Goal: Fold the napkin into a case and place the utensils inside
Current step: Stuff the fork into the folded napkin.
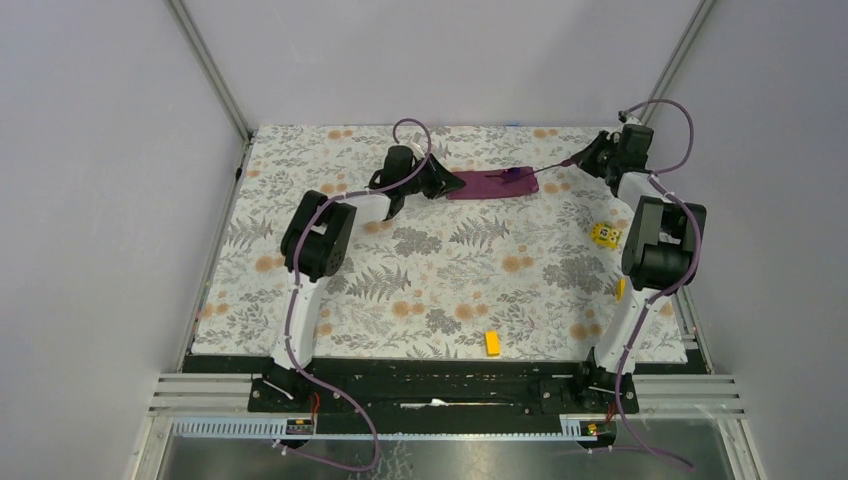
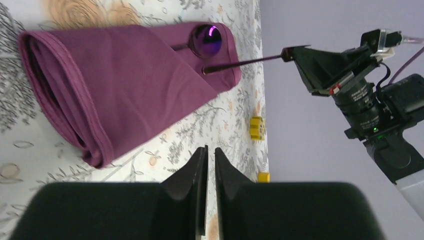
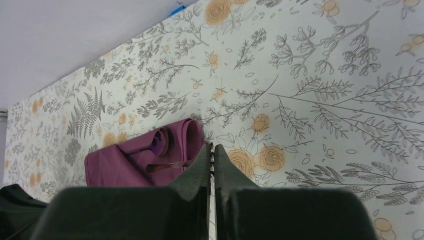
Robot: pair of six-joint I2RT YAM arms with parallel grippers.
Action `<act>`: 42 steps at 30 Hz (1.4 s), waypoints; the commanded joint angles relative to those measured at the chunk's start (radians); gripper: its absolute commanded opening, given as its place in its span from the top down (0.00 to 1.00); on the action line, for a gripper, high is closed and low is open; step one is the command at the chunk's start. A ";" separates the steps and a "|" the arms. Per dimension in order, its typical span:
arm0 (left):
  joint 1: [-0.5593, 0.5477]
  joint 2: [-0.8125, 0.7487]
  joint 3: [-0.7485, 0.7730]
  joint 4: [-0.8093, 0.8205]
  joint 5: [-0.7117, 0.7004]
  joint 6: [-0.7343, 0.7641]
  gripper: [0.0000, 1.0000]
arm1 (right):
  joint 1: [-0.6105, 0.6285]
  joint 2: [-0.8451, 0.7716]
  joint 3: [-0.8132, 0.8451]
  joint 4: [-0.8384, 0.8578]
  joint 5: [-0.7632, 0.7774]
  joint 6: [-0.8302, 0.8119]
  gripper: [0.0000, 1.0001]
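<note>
The plum-purple napkin [image 1: 490, 183] lies folded into a narrow case [image 2: 125, 85] at the back of the table. A spoon head [image 2: 206, 40] rests at its right end, and the handle runs under a fold. My right gripper [image 1: 590, 158] is shut on the end of the other utensil [image 2: 245, 62], a thin dark stick whose tip touches the cloth near the spoon. In the right wrist view the stick [image 3: 170, 165] runs left from my right gripper [image 3: 211, 147] over the case [image 3: 115, 167]. My left gripper [image 2: 210, 148] hovers just off the case's left end, its jaws a narrow slit apart and empty.
Yellow blocks lie on the floral tablecloth: one at right [image 1: 603, 234], one by the right arm [image 1: 620, 288], one near the front edge [image 1: 492, 343]. Grey walls close in the table at the back and on both sides.
</note>
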 commanded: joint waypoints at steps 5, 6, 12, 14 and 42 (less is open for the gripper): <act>0.027 0.083 0.082 -0.004 -0.053 -0.028 0.95 | 0.005 0.060 0.024 0.087 -0.101 0.051 1.00; 0.031 0.086 0.078 -0.002 -0.053 -0.033 0.95 | 0.005 0.063 0.019 0.094 -0.107 0.057 1.00; 0.039 0.107 0.074 -0.073 -0.084 -0.030 0.99 | 0.010 0.074 -0.011 0.136 -0.132 0.097 1.00; 0.036 0.121 0.075 -0.084 -0.086 -0.036 1.00 | 0.020 0.084 -0.011 0.144 -0.137 0.103 1.00; 0.026 0.129 0.083 -0.129 -0.097 -0.010 1.00 | 0.200 0.164 -0.073 0.227 -0.047 0.349 1.00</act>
